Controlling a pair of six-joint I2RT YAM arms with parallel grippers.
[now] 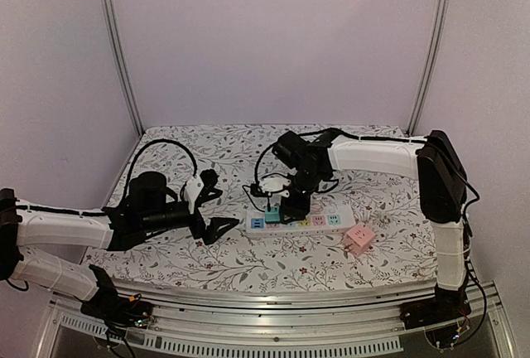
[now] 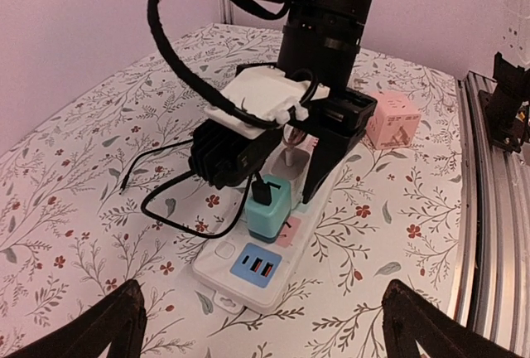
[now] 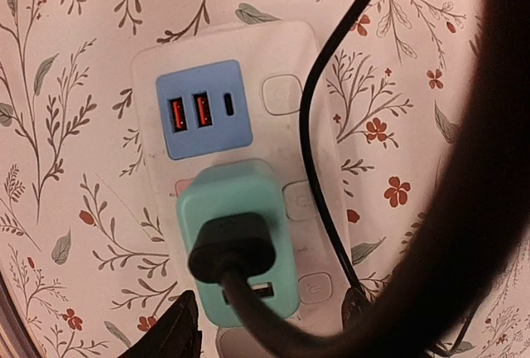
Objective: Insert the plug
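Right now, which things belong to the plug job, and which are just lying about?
Job in hand:
teal plug, already seated
its black cable
white power strip

Lying about:
pink cube adapter

My left arm (image 1: 62,227), right arm (image 1: 373,157): white shells, black joints.
Black cables (image 2: 155,18) loop over each; white bracket (image 2: 257,97) on right wrist.

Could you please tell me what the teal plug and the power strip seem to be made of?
Teal plug: likely matte moulded plastic, uniform colour, rounded corners. Power strip: probably smooth white plastic, faint sheen, moulded buttons.
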